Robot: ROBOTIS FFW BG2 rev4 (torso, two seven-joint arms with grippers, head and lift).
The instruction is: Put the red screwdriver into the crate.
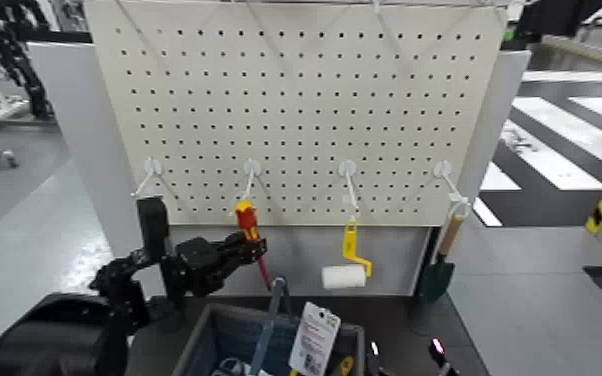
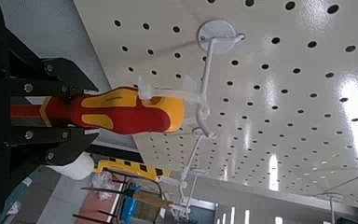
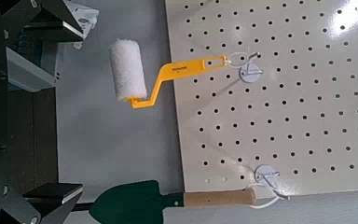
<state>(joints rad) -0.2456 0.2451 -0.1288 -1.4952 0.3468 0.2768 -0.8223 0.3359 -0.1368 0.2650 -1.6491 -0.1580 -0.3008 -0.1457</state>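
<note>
Four white metal hooks (image 1: 251, 168) stand out in a row from a cream perforated pegboard (image 1: 300, 110). The red screwdriver (image 2: 135, 117), with yellow patches on its handle and a yellow cap, is at the second hook from the robot's left, its cap up by the hook's end and its thin red shaft slanting down. A white loop is at the cap; whether the hook bears any weight cannot be told.

The left gripper (image 2: 82, 112) is in front of the board's lower edge, closed narrow on the screwdriver, one finger on either side of the handle's shaft end. The right gripper (image 3: 61, 112) waits low on the robot's right, its fingers spread wide with nothing between them.

The dark grey-blue plastic crate (image 1: 196, 345) sits below the screwdriver, a white printed tag (image 1: 314, 338) at its rim. Several partly hidden items lie inside, too unclear to name. On the third hook hangs a white paint roller with a yellow handle (image 3: 191, 68), and on the fourth a green trowel with a wooden handle (image 3: 135, 203).
</note>
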